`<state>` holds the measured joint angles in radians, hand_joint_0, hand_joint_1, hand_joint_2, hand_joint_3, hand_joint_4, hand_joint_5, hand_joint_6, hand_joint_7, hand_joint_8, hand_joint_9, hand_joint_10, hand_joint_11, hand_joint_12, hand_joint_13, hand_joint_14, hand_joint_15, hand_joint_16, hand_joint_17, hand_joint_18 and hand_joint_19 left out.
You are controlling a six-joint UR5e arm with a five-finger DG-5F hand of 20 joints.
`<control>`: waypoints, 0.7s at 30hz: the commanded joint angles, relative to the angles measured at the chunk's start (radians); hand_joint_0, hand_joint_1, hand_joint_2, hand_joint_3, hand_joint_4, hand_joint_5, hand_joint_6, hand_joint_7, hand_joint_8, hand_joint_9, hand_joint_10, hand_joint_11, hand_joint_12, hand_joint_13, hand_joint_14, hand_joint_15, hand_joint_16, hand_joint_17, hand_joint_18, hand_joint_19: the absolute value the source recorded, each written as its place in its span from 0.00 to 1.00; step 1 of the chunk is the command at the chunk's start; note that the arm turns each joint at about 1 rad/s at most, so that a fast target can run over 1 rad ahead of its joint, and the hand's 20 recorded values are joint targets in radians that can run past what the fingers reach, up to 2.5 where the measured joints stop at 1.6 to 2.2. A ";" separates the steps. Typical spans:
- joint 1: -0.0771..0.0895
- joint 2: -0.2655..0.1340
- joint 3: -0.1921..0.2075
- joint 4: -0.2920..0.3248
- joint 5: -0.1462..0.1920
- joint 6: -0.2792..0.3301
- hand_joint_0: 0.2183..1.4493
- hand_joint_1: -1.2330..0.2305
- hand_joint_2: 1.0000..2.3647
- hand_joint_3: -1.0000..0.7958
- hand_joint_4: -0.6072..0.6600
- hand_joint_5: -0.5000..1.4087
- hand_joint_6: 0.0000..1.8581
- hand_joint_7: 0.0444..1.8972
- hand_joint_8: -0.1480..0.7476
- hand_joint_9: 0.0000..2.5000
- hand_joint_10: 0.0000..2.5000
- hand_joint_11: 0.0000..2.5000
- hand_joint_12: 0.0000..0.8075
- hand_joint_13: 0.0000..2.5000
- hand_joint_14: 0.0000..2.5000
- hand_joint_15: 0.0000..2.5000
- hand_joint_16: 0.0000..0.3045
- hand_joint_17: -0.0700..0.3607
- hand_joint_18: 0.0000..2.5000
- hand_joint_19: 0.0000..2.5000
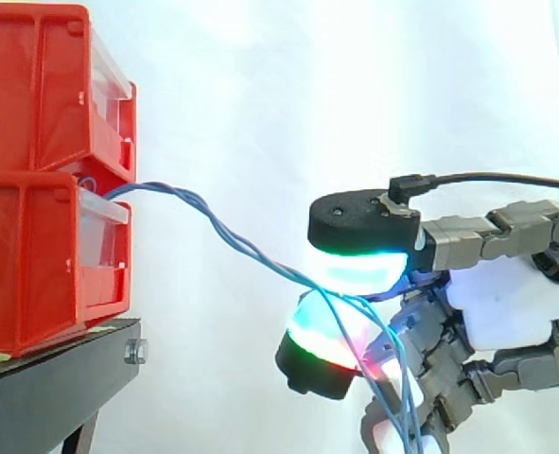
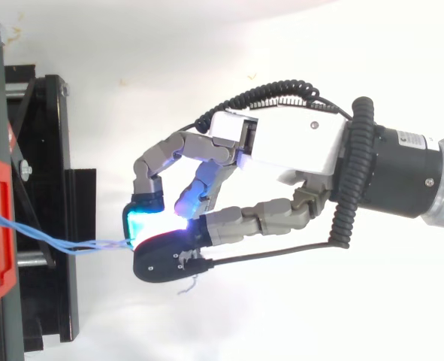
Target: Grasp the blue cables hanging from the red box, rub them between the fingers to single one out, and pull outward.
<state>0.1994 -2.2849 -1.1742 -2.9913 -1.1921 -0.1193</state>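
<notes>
White curtain (image 1: pixel 260 76) backs the work. The hand (image 1: pixel 501 307) has two pads (image 1: pixel 355 270) closed toward each other, one above and one below. They pinch the blue cables (image 1: pixel 232 232) between them, and the pads glow cyan, green and red. Below the pinch, loose cable ends hang down. From the hand the twisted cables climb through the air to the front of the lower of two stacked red bins (image 1: pixel 43 255), which stand at the edge of the black stand (image 1: pixel 52 378).

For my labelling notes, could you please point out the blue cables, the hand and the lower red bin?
blue cables (image 1: pixel 232 233): side view, twisted mid-stretch.
hand (image 2: pixel 282 143): top view, white palm body.
lower red bin (image 1: pixel 43 255): side view, side wall.
</notes>
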 commanded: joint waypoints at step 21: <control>0.000 -0.001 0.001 0.000 0.000 0.001 0.23 0.29 0.00 0.28 0.56 0.19 0.47 0.55 0.43 0.46 0.01 0.30 0.41 0.37 0.01 0.25 0.16 0.41 0.33 0.25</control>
<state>0.1992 -2.2852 -1.1735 -2.9926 -1.1919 -0.1181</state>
